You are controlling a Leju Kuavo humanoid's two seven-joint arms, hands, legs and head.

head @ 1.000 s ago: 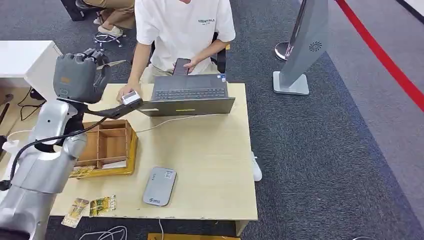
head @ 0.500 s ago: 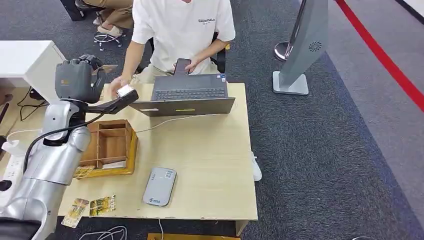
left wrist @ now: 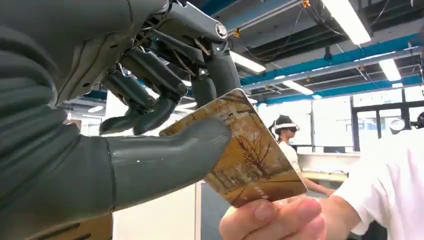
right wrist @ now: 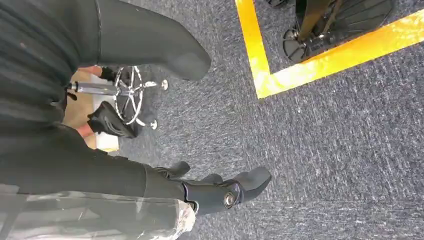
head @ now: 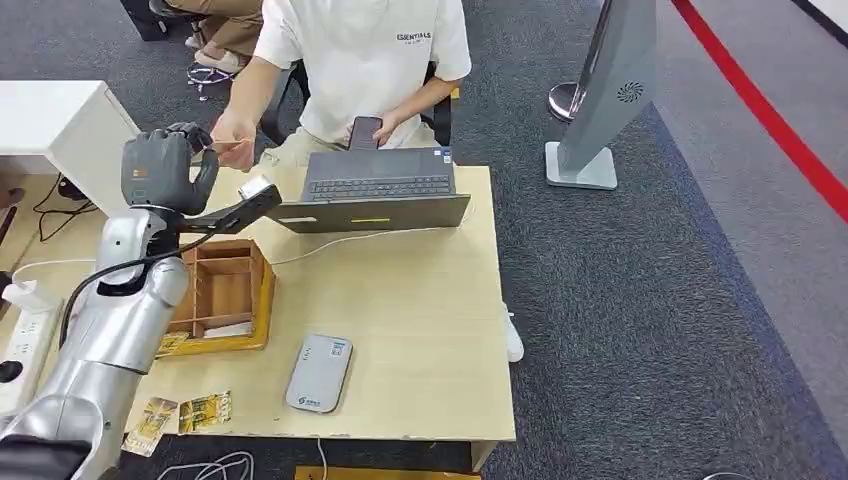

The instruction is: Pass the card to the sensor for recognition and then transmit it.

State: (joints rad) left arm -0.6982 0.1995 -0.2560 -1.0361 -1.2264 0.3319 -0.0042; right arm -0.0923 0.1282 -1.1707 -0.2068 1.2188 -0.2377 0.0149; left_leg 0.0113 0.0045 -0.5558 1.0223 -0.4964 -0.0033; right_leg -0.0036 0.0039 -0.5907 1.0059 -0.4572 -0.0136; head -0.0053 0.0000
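Now that the person's hand [left wrist: 280,220] has come up to the card [left wrist: 245,155], left hand [head: 165,168] still pinches it: handover pending release; right hand [right wrist: 215,192] hangs empty, fingers apart.

The desk [head: 420,300] carries an open laptop [head: 378,190] at the far edge, a wooden tray [head: 218,295] (compartmented), a grey reader [head: 318,373] and two cards [head: 180,415] at the near edge.
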